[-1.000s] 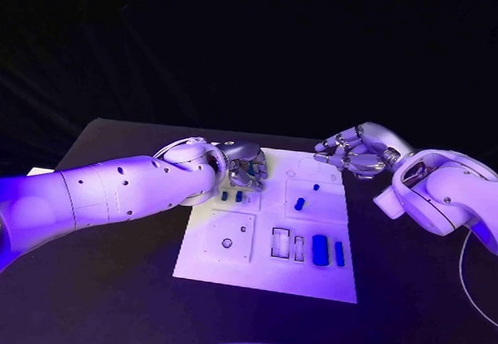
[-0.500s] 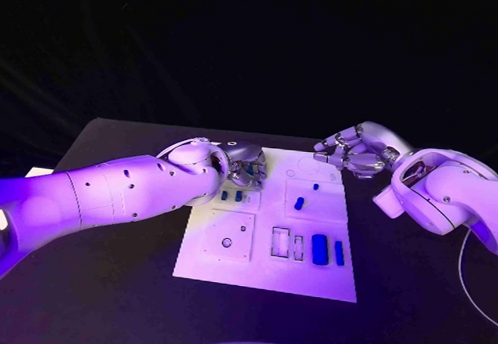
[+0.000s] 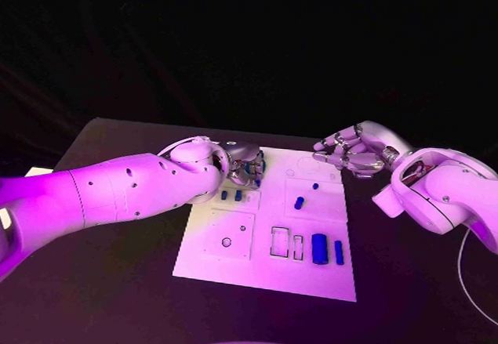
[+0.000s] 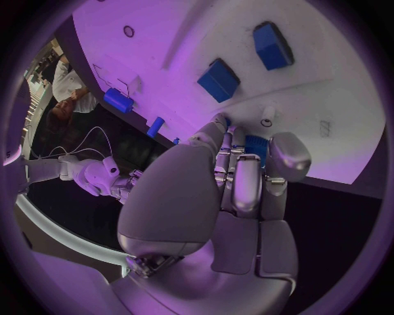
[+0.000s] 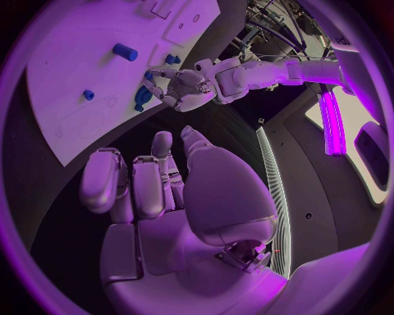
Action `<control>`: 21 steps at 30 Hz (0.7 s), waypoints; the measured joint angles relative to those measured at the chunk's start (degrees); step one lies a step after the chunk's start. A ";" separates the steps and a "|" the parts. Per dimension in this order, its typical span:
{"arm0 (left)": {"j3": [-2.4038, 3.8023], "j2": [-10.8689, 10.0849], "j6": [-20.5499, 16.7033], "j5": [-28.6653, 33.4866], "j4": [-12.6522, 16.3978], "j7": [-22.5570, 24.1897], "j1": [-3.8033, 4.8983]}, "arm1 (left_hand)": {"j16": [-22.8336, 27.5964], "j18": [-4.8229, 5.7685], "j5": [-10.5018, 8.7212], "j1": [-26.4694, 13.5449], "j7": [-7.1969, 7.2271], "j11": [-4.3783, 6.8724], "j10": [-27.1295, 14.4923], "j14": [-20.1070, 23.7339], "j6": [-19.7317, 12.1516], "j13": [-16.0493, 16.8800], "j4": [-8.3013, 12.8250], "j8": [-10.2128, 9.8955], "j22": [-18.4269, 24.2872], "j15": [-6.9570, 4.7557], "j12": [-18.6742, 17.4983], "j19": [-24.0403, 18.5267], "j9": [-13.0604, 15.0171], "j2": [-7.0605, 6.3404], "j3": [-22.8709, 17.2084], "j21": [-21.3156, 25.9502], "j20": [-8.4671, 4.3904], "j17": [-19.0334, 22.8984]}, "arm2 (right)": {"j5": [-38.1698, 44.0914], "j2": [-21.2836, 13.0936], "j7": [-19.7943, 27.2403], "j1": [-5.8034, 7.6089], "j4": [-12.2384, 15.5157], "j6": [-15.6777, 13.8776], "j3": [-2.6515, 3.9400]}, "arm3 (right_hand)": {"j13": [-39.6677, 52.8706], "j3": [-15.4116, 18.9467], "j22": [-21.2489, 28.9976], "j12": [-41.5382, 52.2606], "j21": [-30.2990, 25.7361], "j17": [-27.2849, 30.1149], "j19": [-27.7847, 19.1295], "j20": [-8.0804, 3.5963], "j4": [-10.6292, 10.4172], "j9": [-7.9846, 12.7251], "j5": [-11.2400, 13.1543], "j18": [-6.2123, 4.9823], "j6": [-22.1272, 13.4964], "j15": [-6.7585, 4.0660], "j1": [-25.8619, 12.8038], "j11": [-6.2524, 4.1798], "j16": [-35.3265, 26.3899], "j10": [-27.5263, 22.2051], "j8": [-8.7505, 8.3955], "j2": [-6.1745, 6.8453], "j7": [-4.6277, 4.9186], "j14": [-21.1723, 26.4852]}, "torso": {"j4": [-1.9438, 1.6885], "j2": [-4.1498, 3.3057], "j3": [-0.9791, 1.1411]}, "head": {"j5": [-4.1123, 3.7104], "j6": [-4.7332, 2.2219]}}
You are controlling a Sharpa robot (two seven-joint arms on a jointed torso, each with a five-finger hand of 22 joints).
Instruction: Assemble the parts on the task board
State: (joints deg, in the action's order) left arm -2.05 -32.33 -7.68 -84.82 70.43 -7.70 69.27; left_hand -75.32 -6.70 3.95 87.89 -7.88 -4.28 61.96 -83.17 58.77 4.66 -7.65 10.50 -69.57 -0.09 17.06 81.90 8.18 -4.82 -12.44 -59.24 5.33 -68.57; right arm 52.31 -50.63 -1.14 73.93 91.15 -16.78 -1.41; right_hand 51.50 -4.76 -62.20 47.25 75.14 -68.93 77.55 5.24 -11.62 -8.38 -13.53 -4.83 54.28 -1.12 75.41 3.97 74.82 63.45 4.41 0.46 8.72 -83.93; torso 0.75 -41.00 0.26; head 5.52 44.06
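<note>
At the task board's (image 3: pixel 268 277) far-left corner, your left robot hand (image 3: pixel 244 168) stays put, fingers pinching a blue part (image 4: pixel 256 144). Your right robot hand (image 3: pixel 353 153) still hovers curled on nothing; no writing is readable.

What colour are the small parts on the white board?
The parts are blue, standing out against the white board. The head view shows this best.

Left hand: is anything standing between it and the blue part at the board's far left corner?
Nothing visible. The left hand is already at the task board, its fingers closed round a blue part. The two blue parts beside it stand clear.
</note>
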 measured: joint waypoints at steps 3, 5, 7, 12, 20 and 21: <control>0.14 0.07 0.79 0.10 -0.01 -0.50 0.12 | 0.00 0.00 0.00 0.00 0.00 -0.21 0.20 0.00 0.00 -0.08 0.00 -0.22 -0.22 0.00 0.00 0.00 -0.01 0.00 -0.31 -0.28 0.00 0.00 | 0.00 -0.03 0.00 0.00 0.01 0.01 0.00 | 0.00 0.00 0.00 0.00 0.00 0.00 0.00 0.00 0.00 0.00 0.00 0.00 0.00 0.00 0.00 0.00 0.00 0.00 0.00 0.00 0.00 0.00 | 0.01 0.00 0.00 | -0.01 0.02; 0.19 0.11 1.20 0.16 -0.01 -0.74 0.18 | -0.06 0.00 0.00 0.00 -0.21 -0.13 0.27 -0.03 0.21 -0.08 0.05 -0.22 -0.42 -0.03 0.00 0.00 -0.07 0.00 -0.36 -0.46 0.00 0.00 | 0.00 -0.04 0.00 0.00 0.01 0.02 0.00 | 0.00 0.00 0.00 0.00 0.00 0.00 0.00 0.00 0.00 0.00 0.00 0.00 0.00 0.00 0.00 0.00 0.00 0.00 0.00 0.00 0.00 0.00 | 0.01 0.00 0.01 | 0.01 0.05; 0.23 0.16 1.60 0.21 -0.01 -0.92 0.24 | -0.39 0.00 0.00 0.00 0.08 0.03 0.91 -0.22 0.57 -0.10 0.21 -0.22 -0.95 -0.22 0.00 0.00 -0.17 0.00 -0.75 -1.18 0.00 0.00 | 0.00 -0.06 0.00 0.00 0.02 0.02 0.00 | 0.00 0.00 0.00 0.00 0.00 0.00 0.00 0.00 0.00 0.00 0.00 0.00 0.00 0.00 0.00 0.00 0.00 0.00 0.00 0.00 0.00 0.00 | 0.01 0.00 0.01 | 0.02 0.11; 0.25 0.28 1.96 0.54 -0.04 -1.01 0.28 | -0.77 0.89 0.00 0.16 0.31 0.41 2.46 -0.41 1.34 -0.09 0.39 -0.44 -2.05 -0.42 0.00 0.00 -0.29 0.16 -1.53 -2.45 0.00 -0.09 | 0.00 -0.09 -0.02 0.00 0.07 0.03 0.00 | 0.00 0.00 0.00 0.35 0.00 0.00 0.00 0.00 0.00 -0.06 0.00 0.00 0.00 0.00 0.31 0.00 0.00 0.00 0.23 -0.31 0.00 0.00 | -0.01 0.00 0.01 | 0.08 0.15; 0.23 0.51 2.06 1.31 -0.27 -1.02 0.27 | -0.77 0.90 0.00 0.15 0.42 0.62 2.68 -0.41 1.84 0.07 0.33 -0.44 -2.90 -0.42 0.03 0.21 -0.36 0.15 -1.59 -3.27 -0.21 -0.05 | 0.00 -0.12 -0.06 0.00 0.15 0.05 0.00 | 0.00 0.00 0.00 0.36 0.00 0.00 0.00 0.00 0.00 -0.06 0.00 0.00 0.00 0.00 0.31 0.00 0.00 0.00 0.23 -0.31 0.00 0.00 | -0.01 0.01 0.00 | 0.22 0.15; 0.23 0.54 2.06 1.38 -0.30 -1.02 0.27 | -0.77 0.89 0.00 0.15 0.42 0.62 2.68 -0.41 1.84 0.09 0.33 -0.44 -2.96 -0.42 0.03 0.21 -0.36 0.15 -1.59 -3.27 -0.21 -0.02 | 0.00 -0.12 -0.06 0.00 0.16 0.05 0.00 | 0.00 0.00 0.00 0.36 0.00 0.00 0.00 0.00 0.00 -0.06 0.00 0.00 0.00 0.00 0.31 0.00 0.00 0.00 0.23 -0.31 0.00 0.00 | -0.01 0.01 0.00 | 0.23 0.16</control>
State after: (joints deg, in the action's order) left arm -1.82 -31.80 -5.61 -83.44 70.13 -8.73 69.54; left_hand -76.10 -5.80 3.95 88.04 -7.46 -3.66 64.64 -83.58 60.61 4.75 -7.32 10.06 -72.53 -0.50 17.09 82.11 7.83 -4.67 -14.03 -62.52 5.13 -68.59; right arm 52.31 -50.75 -1.20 73.93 91.31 -16.73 -1.41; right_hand 51.50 -4.76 -62.20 47.61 75.14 -68.93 77.55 5.24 -11.62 -8.44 -13.53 -4.83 54.28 -1.12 75.71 3.97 74.82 63.45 4.64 0.15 8.72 -83.93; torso 0.74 -40.99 0.26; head 5.75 44.22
